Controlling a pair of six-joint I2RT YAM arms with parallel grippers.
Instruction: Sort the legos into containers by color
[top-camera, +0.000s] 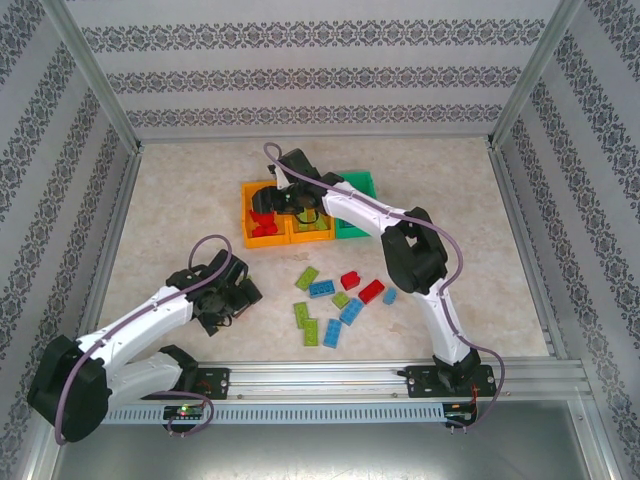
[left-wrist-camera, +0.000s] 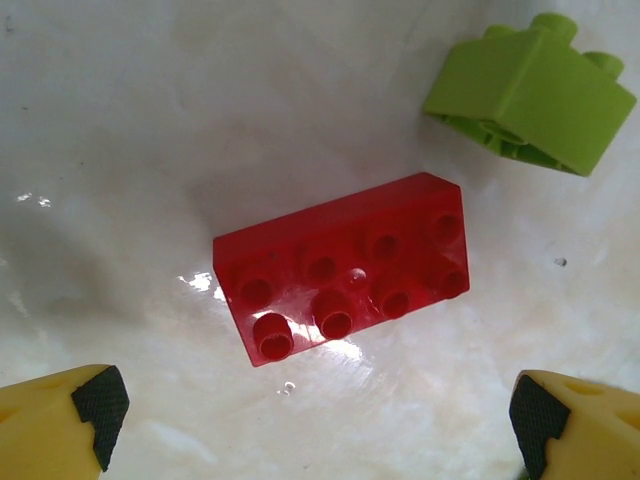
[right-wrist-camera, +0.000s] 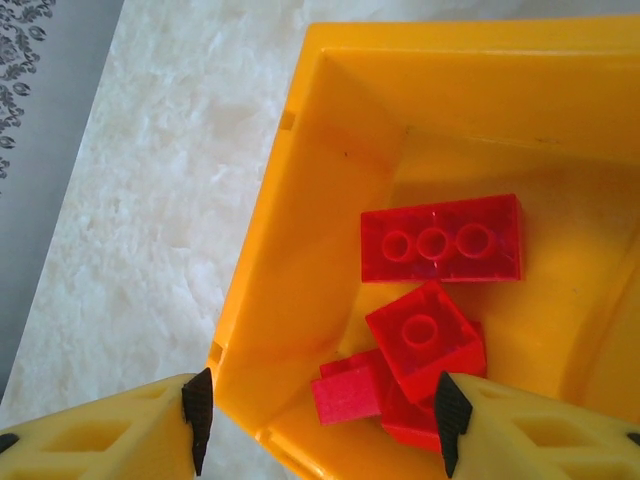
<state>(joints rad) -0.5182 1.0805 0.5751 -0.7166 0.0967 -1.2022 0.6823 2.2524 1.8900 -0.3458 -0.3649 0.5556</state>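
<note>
A red eight-stud brick (left-wrist-camera: 345, 265) lies flat on the table just ahead of my open left gripper (left-wrist-camera: 315, 425), and a lime green brick (left-wrist-camera: 530, 90) sits beyond it to the right. Nothing is between the left fingers. In the top view the left gripper (top-camera: 222, 297) hangs low over the table's left part. My right gripper (right-wrist-camera: 323, 420) stands open above the corner of the left orange bin (right-wrist-camera: 290, 260), which holds several red bricks (right-wrist-camera: 440, 240). Next to that bin (top-camera: 256, 238) stand a second orange bin (top-camera: 310, 238) with green bricks and a green bin (top-camera: 358, 184).
Several loose bricks lie in the middle: green (top-camera: 306, 278), blue (top-camera: 321, 289), red (top-camera: 371, 291), another blue (top-camera: 333, 334). The right arm (top-camera: 350, 210) stretches across the bins. Aluminium rails and patterned walls border the table.
</note>
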